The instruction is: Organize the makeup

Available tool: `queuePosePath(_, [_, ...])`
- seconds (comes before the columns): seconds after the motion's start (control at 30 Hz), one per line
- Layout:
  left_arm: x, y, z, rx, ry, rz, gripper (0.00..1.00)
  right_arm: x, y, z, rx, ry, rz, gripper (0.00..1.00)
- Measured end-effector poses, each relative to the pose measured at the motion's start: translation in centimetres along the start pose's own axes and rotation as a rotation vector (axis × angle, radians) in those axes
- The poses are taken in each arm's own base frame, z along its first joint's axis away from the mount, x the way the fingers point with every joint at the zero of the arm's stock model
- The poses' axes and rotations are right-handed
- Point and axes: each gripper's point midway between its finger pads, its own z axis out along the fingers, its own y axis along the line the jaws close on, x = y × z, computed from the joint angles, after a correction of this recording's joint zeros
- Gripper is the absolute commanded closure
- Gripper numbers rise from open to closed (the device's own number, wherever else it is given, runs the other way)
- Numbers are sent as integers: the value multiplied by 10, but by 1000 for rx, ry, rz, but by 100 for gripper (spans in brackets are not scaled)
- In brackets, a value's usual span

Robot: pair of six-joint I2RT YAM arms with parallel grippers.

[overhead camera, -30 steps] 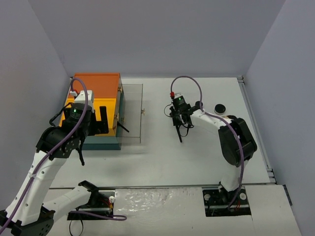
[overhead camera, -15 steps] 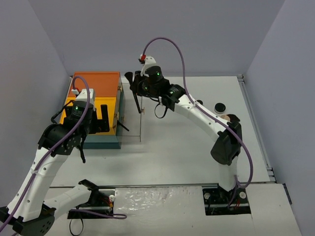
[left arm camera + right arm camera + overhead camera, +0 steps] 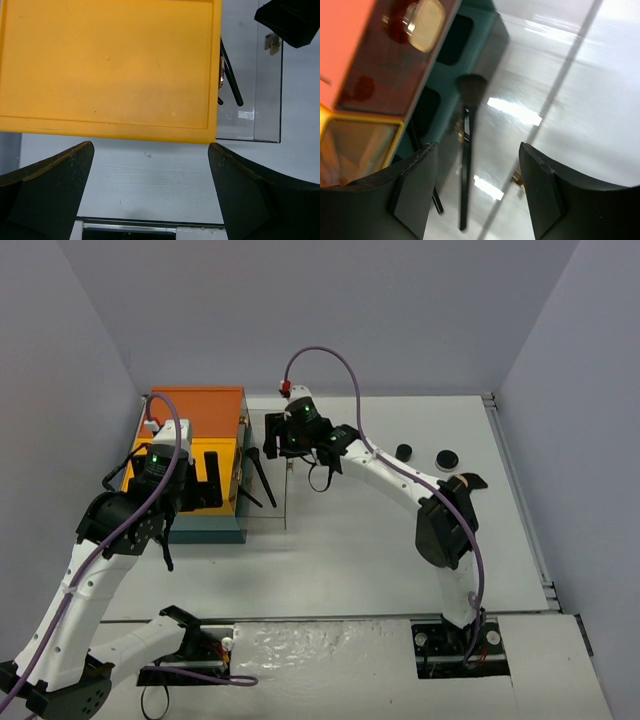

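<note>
A slim black brush point(image 3: 262, 476) lies on the clear lid point(image 3: 272, 502) that folds out to the right of the teal box point(image 3: 205, 532). My right gripper point(image 3: 272, 433) hovers just above it, open. In the right wrist view the brush point(image 3: 465, 170) lies loose between the spread fingers of that gripper point(image 3: 475, 200). A second black brush point(image 3: 436, 200) lies beside it. Two round black jars point(image 3: 403, 451) point(image 3: 446, 460) stand on the table at the right. My left gripper point(image 3: 150, 200) is open and holds nothing, at the box's near edge.
The box's orange top point(image 3: 197, 412) and yellow tray point(image 3: 110, 65) take up the left side. The clear lid's far edge has a small brass clasp point(image 3: 272, 42). Grey walls close in the table on three sides. The table's front edge point(image 3: 330, 618) runs just ahead of the arm bases.
My right arm swung from mid-table over to the box's clear lid, carrying the brush. Its jaws opened and the brush now lies on the lid. The left arm stayed put.
</note>
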Motion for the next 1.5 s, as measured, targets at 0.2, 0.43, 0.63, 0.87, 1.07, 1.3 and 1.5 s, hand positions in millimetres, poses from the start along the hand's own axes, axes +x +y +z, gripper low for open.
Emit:
queuePosePath(0.2, [-9,-4,0,15,-15,-7,3,-18,-72,-61,164,-64,33,26])
queuePosePath(0.43, [-13,-12,6,40,-19,-4,3,5,-267,-184,594,-159,237,26])
queuePosePath(0.63, [-16,-17,14,63,-39,9,3,61,-375,-265,868,-151,442,29])
queuePosePath(0.87, [-2,-23,26,106,-58,43,3,104,-421,-287,981,-102,599,37])
queuePosePath(1.07, [3,-24,27,124,-69,58,3,148,-430,-263,977,36,652,41])
queuePosePath(1.3, [1,-25,27,130,-81,64,3,184,-424,-249,944,123,679,44])
queuePosePath(1.5, [2,-25,28,132,-77,69,3,200,-427,-238,952,165,691,62])
